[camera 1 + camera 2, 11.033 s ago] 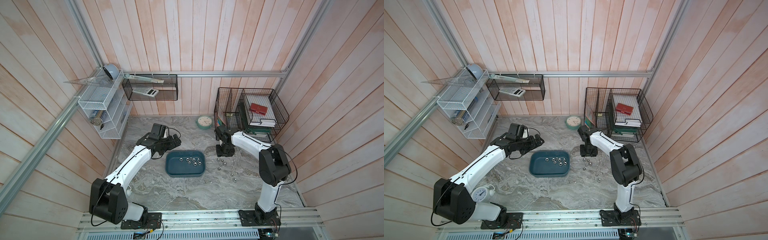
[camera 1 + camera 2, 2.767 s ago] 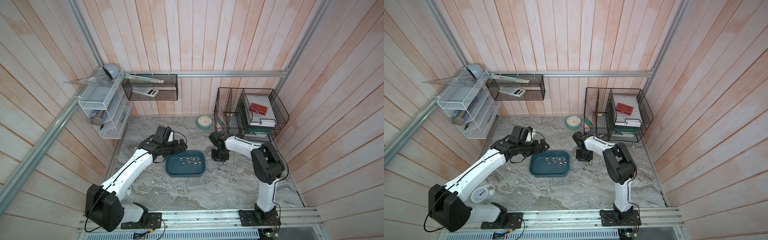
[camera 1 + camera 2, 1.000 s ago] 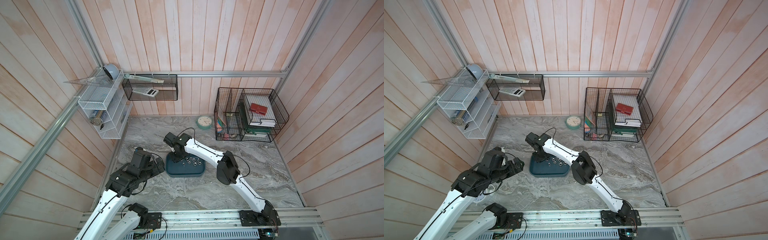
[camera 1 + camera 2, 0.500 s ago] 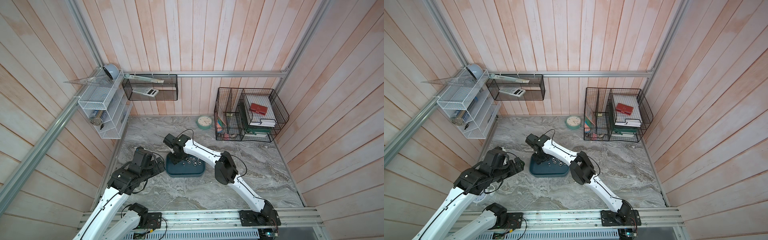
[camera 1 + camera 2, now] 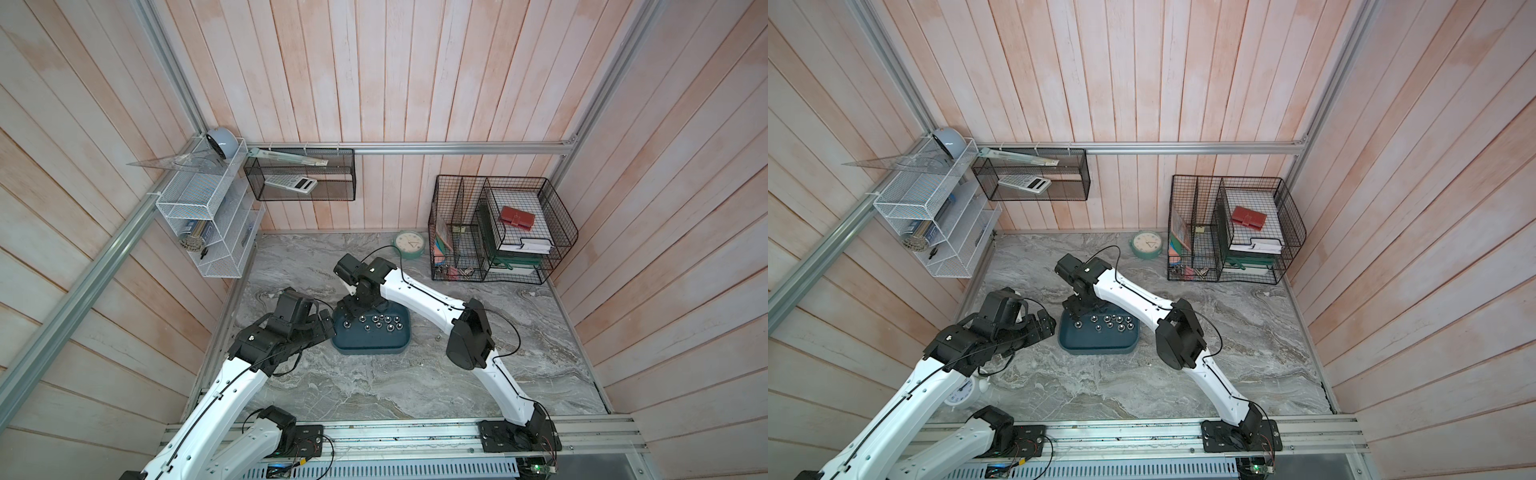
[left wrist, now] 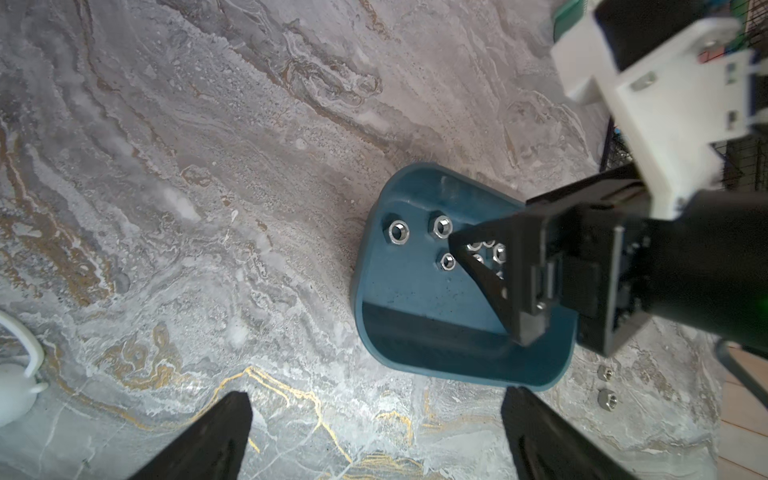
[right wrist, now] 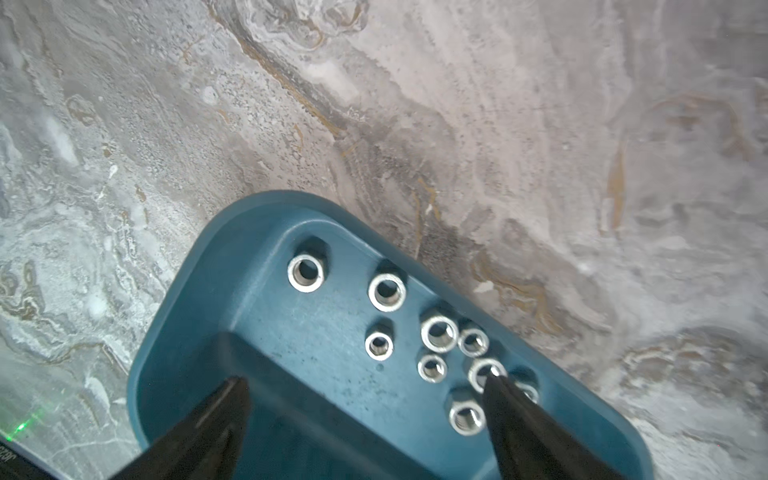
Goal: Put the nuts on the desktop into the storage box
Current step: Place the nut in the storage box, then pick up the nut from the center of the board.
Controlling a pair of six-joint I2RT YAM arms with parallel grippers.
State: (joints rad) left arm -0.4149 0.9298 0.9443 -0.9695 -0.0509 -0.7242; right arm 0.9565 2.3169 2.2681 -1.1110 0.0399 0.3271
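My right gripper (image 7: 363, 382) has just sprung open over the storage box (image 7: 174, 291). In the right wrist view its jaws stand wide apart with nothing between them, so I judge the nut it carried is now among the nuts (image 7: 386, 291) on the box floor. I count about nine or ten there, clustered toward the far long wall. That ends one delivery, not the job: the left wrist view shows two loose nuts (image 6: 606, 400) on the surface (image 5: 415, 386) just outside the box's corner.

My left gripper (image 6: 376, 397) is released too, its jaws wide and empty, hovering just beside the near end of the box without touching it.

Eleven seconds ago the right arm was on the far side of the box, low over a scatter of loose nuts near the wire basket. Now it reaches across and hangs above the box's left end in both top views. The left arm, then stretched toward the box's back corner, has pulled in closer to its base. The box itself hasn't shifted, and it holds a few more nuts than it did.
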